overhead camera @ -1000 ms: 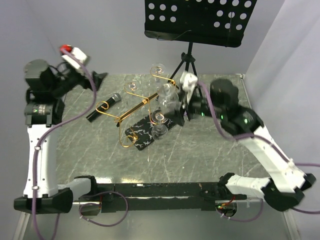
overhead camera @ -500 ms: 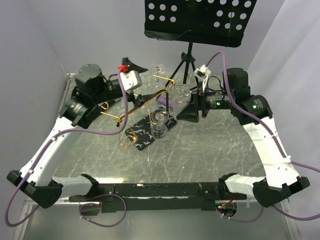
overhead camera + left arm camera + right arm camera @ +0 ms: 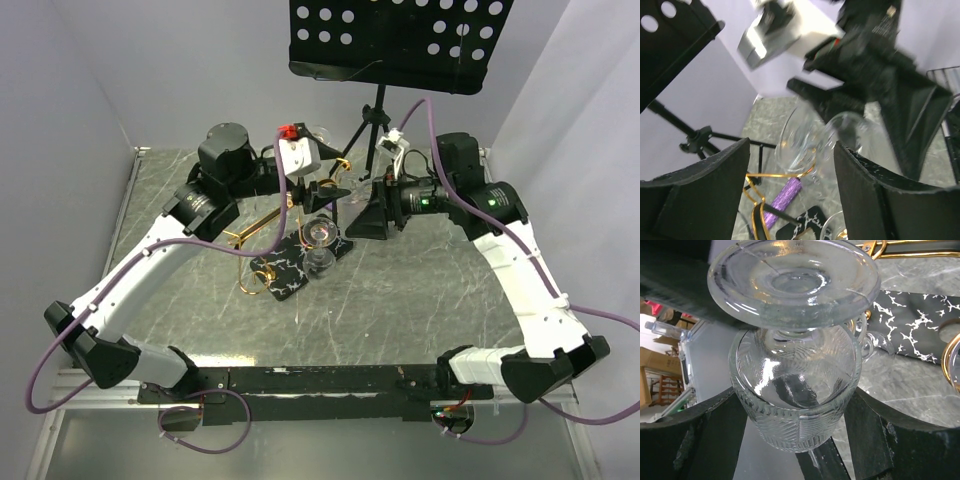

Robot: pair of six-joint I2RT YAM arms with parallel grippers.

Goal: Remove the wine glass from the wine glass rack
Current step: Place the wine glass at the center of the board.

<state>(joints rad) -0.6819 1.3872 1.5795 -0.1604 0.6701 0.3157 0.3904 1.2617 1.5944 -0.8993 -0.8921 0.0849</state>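
Right tool (image 3: 797, 405) clamped on the glass (image 3: 795, 367) by its bowl, foot toward the music stand, axis across the tool, just right of the rack (image 3: 285, 270) top, likely clear of its arms; left tool (image 3: 792, 147), jaws apart, faces the same glass.

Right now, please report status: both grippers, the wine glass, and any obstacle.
Left gripper open, facing the wine glass held by the right gripper. Right gripper shut on the wine glass, foot toward the music stand. Grippers close together; music stand behind.
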